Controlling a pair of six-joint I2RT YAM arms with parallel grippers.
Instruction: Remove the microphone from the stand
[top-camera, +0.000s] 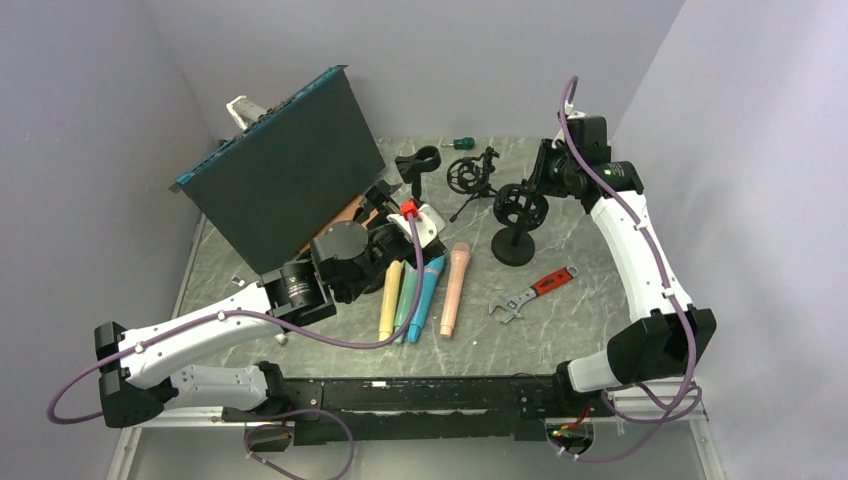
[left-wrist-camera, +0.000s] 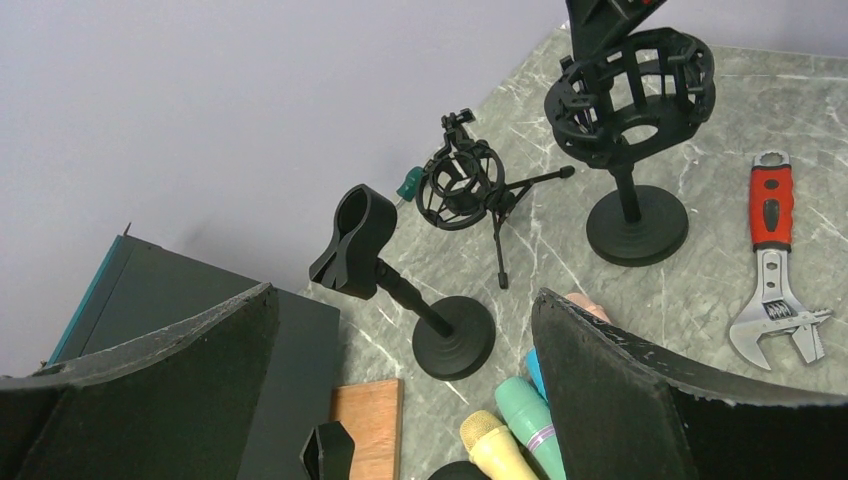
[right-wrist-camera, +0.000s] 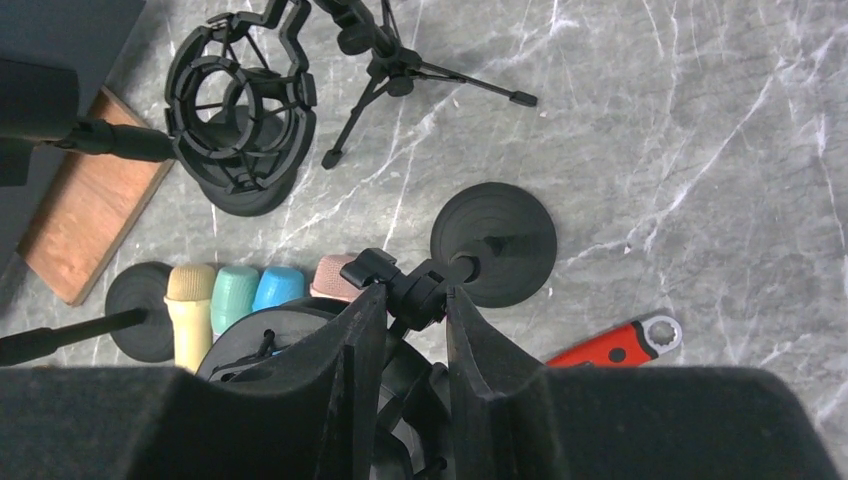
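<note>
- Right wrist: right pincer (right-wrist-camera: 412, 296) nearly closed on swivel joint of round-base stand (right-wrist-camera: 493, 243); cradle looks empty.
- Risk: any pull could tip stand onto wrench (right-wrist-camera: 600, 350).
- Four mics (top-camera: 428, 290) lie in row on surface (top-camera: 570, 330), none seen mounted.
- Left pincer (left-wrist-camera: 405, 300) wide open, empty.
- Hidden: exact pad contact, so grip firmness unclear.

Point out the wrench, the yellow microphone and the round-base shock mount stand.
wrench (left-wrist-camera: 771, 208): left wrist view, red handle.
yellow microphone (top-camera: 389, 300): top external view, mid body.
round-base shock mount stand (left-wrist-camera: 640, 232): left wrist view, base.
</note>
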